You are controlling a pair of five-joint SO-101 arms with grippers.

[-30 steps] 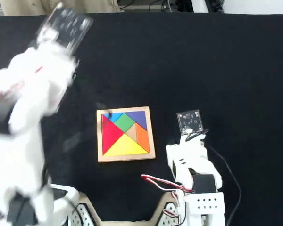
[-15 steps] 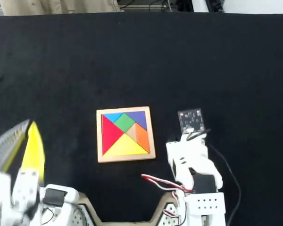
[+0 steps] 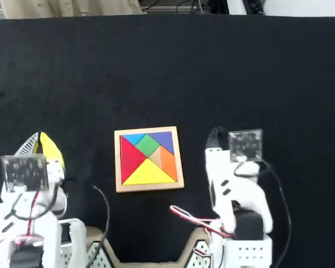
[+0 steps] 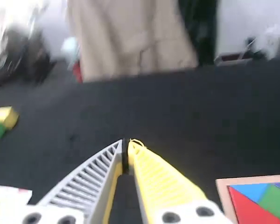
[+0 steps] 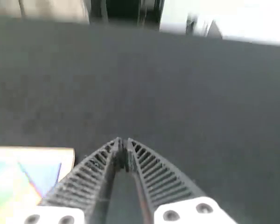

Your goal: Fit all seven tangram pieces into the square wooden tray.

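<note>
Wooden tray [image 3: 149, 130]: is sitting on the black table [image 3: 257, 72] between the two arms, square to the near edge, and is keeping the same spot as a second ago.
Left arm, change: a second ago it was swinging high over the left of the table; now it is raised over the table near its base, left of the tray and well apart from it.
Left gripper [image 4: 126, 142]: the grey finger and the yellow finger are pressing together at the tips, carrying nothing.
Right arm, change: is leaning slightly further from the tray than a second ago, beside its right rim and not touching it.
Right gripper [image 5: 122, 140]: is standing fully closed and empty, pointing over bare table past the tray's corner.
Meaning for the task: both arms are pulling away empty, so in my judgement the placing is finishing or finished.
Pieces: the red triangle [image 3: 131, 159], yellow triangle [image 3: 148, 174], green square [image 3: 148, 145], light blue piece [image 3: 134, 138], purple triangle [image 3: 164, 138] and orange piece [image 3: 168, 161] are lying flat inside the rim, edges meeting, none overhanging.
Open query: a tan patch [image 3: 154, 158] is showing at the centre; I cannot tell whether it is the seventh piece or bare wood.
</note>
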